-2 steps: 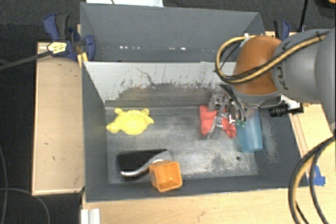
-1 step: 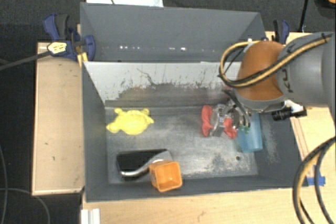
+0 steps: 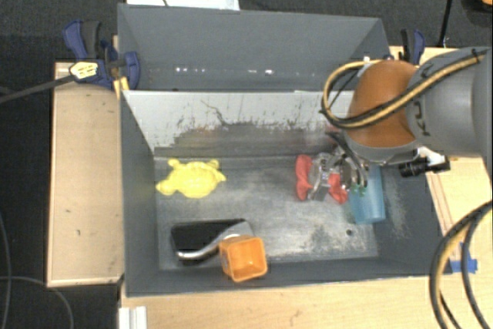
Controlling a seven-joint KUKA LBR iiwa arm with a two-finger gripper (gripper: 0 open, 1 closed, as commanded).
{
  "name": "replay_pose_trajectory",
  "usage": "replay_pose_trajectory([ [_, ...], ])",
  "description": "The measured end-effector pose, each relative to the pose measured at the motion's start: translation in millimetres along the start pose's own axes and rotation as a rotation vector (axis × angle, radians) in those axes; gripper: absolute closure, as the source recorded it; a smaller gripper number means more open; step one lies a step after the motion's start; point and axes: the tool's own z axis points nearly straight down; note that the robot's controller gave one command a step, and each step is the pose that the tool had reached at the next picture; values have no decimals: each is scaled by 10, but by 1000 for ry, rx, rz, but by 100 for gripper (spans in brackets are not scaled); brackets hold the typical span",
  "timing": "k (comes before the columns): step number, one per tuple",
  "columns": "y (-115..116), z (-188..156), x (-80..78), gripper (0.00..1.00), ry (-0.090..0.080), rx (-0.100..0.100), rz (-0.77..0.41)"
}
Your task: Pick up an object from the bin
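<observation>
1. The gripper (image 3: 330, 179) is low in the right part of the bin (image 3: 254, 58), right at a crumpled red thing (image 3: 306, 175) that lies on the floor near the back wall. Red shows on both sides of the gripper's tip.
2. I cannot tell whether the gripper is wide, narrow or closed on the red thing, because the wrist and its cables cover too much of it.
3. A blue thing (image 3: 370, 200), shaped like a block, lies just beside the red one on its right, partly under the wrist. The likeliest trouble, as I judge it, is that a closing or lifting move catches the blue thing too, or shoves it towards the bin's right wall.
4. The red thing looks soft and uneven. A grip on one fold alone could slip on the way up and let it fall back.
5. The back wall is close, so a drift that way could scrape the tip on metal.
6. A yellow toy (image 3: 191, 178) at the left, and a black thing (image 3: 196, 236) and an orange cup (image 3: 245, 258) at the front, lie well apart and seem out of harm's way.
</observation>
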Motion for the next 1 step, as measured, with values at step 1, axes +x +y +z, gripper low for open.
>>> replay_pose_trajectory([
  [1, -1, -36, 10, 100, 2, 0, 0],
])
